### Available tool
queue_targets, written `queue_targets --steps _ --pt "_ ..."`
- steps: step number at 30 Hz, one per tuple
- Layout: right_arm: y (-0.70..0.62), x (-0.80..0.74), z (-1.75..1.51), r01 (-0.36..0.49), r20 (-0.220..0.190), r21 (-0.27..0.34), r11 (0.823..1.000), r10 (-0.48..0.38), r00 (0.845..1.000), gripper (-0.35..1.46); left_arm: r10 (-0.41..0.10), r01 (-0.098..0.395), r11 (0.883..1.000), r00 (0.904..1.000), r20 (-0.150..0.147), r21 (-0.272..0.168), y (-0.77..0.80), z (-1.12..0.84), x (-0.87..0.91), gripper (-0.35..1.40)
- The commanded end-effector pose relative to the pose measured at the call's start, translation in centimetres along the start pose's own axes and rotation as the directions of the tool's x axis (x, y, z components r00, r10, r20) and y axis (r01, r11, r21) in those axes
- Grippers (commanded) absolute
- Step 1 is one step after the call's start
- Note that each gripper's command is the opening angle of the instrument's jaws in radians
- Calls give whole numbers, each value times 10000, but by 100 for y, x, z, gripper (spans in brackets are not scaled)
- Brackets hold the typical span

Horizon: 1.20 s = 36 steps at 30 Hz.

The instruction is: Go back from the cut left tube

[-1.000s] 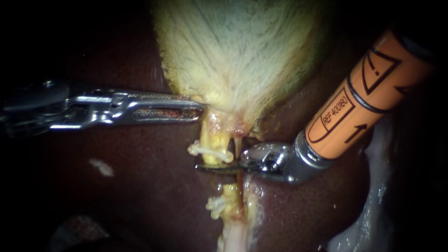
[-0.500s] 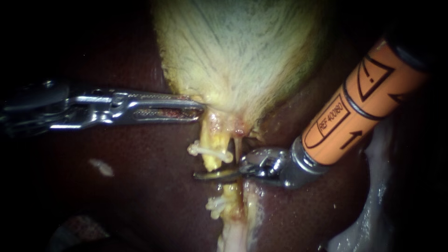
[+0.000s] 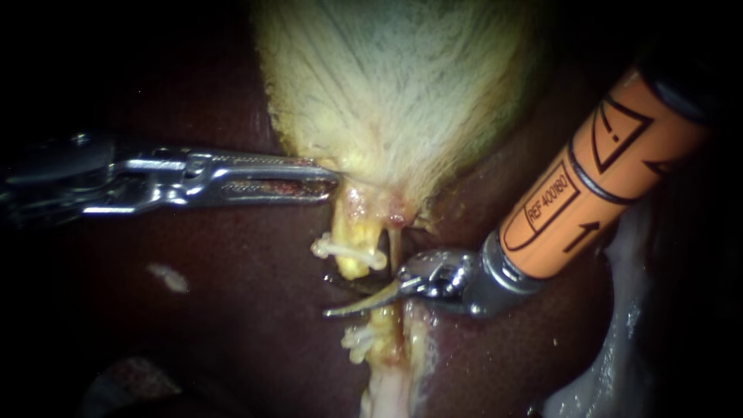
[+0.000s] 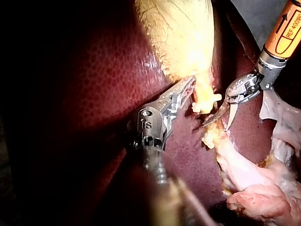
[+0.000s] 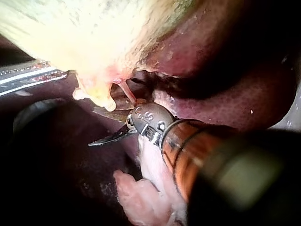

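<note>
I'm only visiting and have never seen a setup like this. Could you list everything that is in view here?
gallbladder: one, pale yellow, upper middle of the endoscope view.
liver: one, dark red, around and beneath everything.
cut tube: two yellow stumps, below the gallbladder, a gap between them.
clips: two, white, one on each stump.
left instrument: one, silver, shut on the gallbladder's lower edge.
right instrument: one, orange shaft and silver tip, blades open in the gap between the stumps.

left instrument [image 3: 329, 179] clamped, right instrument [image 3: 333, 296] blades parted
</note>
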Motion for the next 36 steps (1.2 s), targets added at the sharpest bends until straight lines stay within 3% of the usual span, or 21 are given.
queue_targets --steps 1,5,7,9,15,17,21,23,26,30,34,36 --pt "-2 -5 2 580 9 10 9983 -580 9983 125 -1 1 10000 10000 -2 0 0 0 0 -35" --pt "-10 -18 -1 1924 41 97 9813 -1924 9813 126 -1 1 10000 10000 -2 1 1 -1 0 -35" --pt "-13 -22 -7 2634 46 170 9645 -2635 9646 125 0 0 10000 10000 -2 1 1 -1 1 -35" --pt "-16 -24 -16 3258 -50 -126 9454 -3258 9454 126 0 0 10000 10000 -2 2 1 -1 1 -35" --pt "-12 -25 -53 4744 -137 -1475 8678 -4814 8764 142 2 -2 10000 10000 -3 4 1 -1 1 -35" --pt "-9 -24 -70 5158 -58 -1682 8401 -5241 8517 143 3 -3 10000 10000 -3 7 1 -2 1 -35" --pt "-4 -19 -99 5580 97 -2099 8028 -5690 8223 143 3 -3 10000 10000 -4 10 2 -3 1 -35" --pt "-1 -15 -118 5899 245 -2339 7729 -6019 7982 143 3 -3 10000 10000 -5 11 2 -3 1 -35" --pt "-2 -10 -138 6007 372 -2607 7558 -6139 7885 143 3 -3 10000 10000 -5 11 2 -3 1 -35" --pt "-2 -1 -161 6331 713 -3121 7084 -6470 7591 143 4 -4 10000 10000 -3 3 2 -2 2 -35" --pt "-3 4 -171 6408 912 -3417 6875 -6543 7507 143 7 -7 10000 10000 -2 -1 1 -1 2 -35" --pt "-3 4 -171 6337 948 -3555 6871 -6480 7557 143 7 -7 10000 10000 -2 -3 1 -1 2 -35"
